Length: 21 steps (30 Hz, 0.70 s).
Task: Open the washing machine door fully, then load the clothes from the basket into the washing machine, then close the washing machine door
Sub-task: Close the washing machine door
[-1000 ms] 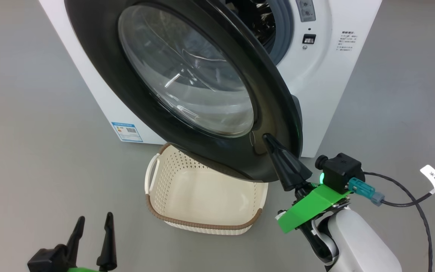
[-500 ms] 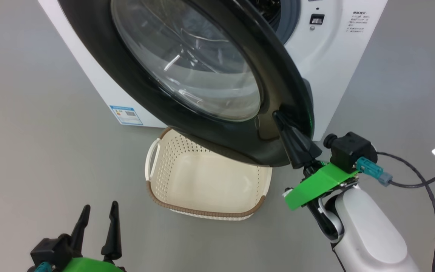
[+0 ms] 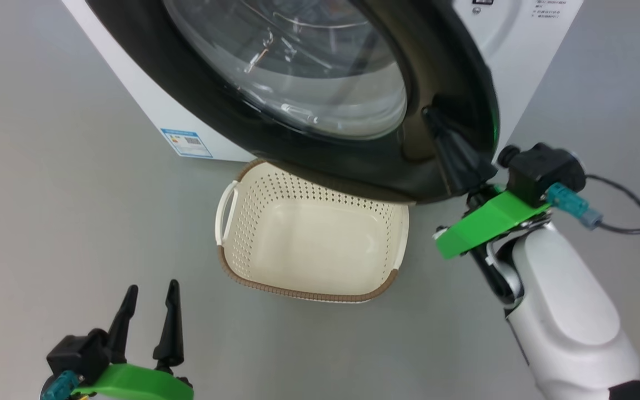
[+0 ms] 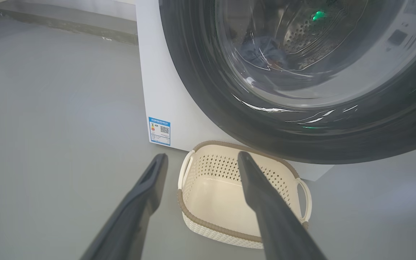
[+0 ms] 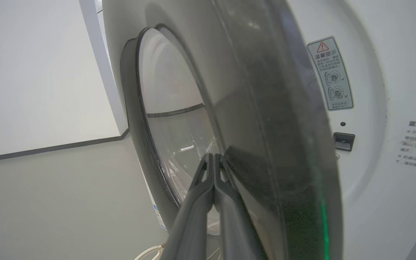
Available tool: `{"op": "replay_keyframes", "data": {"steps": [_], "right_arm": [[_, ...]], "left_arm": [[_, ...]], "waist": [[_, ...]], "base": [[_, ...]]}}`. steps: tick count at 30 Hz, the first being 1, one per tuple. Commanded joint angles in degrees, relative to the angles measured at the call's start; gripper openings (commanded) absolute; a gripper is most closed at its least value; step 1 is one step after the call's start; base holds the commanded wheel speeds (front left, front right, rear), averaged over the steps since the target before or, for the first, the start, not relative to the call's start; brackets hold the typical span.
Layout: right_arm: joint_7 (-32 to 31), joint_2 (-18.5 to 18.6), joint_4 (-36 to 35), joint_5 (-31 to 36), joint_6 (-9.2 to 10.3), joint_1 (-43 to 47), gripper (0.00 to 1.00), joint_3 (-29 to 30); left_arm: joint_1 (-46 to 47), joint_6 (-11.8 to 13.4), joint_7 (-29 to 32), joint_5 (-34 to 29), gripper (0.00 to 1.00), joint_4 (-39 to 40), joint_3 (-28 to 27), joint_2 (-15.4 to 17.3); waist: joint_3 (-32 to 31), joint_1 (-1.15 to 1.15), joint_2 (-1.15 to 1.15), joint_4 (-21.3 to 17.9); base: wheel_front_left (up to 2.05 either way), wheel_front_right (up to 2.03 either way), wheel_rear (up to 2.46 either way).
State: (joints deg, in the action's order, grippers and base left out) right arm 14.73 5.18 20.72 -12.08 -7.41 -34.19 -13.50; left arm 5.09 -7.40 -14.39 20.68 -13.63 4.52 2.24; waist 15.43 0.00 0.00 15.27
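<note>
Washing machine door [image 3: 309, 83], glossy black around its bulging glass window, stands ajar from the white washing machine [image 3: 525, 72]. In the right wrist view a gap shows between the door's rim and the machine's front, where the latch slot [image 5: 343, 141] is uncovered. Through the glass, the left wrist view shows bluish fabric [image 4: 262, 54] lying in the steel drum, too dim for any print to be made out.

The right gripper [image 3: 433, 118] has its two dark fingers pressed together with nothing between them. Their tip rests on the door's black outer ring, just beside the glass and near the door's right edge in the head view.

Below the door's lower rim the cream perforated basket [image 3: 298, 293], brown-rimmed, sits on the grey floor [image 3: 64, 233], close to the machine's front and near its blue label [image 3: 186, 143].

The left gripper [image 3: 152, 289] hangs low at the left, well apart from the door, fingers spread wide and holding nothing. A black cable [image 3: 631, 225] runs off from the right wrist.
</note>
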Motion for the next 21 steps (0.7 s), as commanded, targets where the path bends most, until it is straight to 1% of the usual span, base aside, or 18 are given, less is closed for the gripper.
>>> {"op": "replay_keyframes", "data": {"steps": [1,7,16,21], "right_arm": [[0.3,-0.2,-1.5,0.7,-0.08,-2.1,0.0,0.3],[0.3,0.9,-1.3,1.4,-0.08,-4.4,0.0,1.2],[0.3,4.5,1.0,3.4,-0.08,-11.2,0.0,2.1],[0.3,6.3,1.2,4.7,-0.08,-15.0,0.0,3.0]], "left_arm": [[2.1,-0.1,-0.6,0.6,1.0,1.4,-1.8,1.0],[2.9,-0.1,-0.6,1.0,1.0,1.7,-1.2,1.1],[5.6,-0.1,-0.6,2.7,1.0,2.3,1.2,1.1],[6.4,-0.1,-0.6,3.4,1.0,2.7,1.5,1.5]], "waist": [[0.8,0.0,0.0,0.0],[2.5,0.0,0.0,0.4],[7.3,0.0,0.0,3.1],[9.1,0.0,0.0,4.1]], "base": [[0.0,0.0,0.0],[0.0,0.0,0.0],[0.0,0.0,0.0],[0.0,0.0,0.0]]}}
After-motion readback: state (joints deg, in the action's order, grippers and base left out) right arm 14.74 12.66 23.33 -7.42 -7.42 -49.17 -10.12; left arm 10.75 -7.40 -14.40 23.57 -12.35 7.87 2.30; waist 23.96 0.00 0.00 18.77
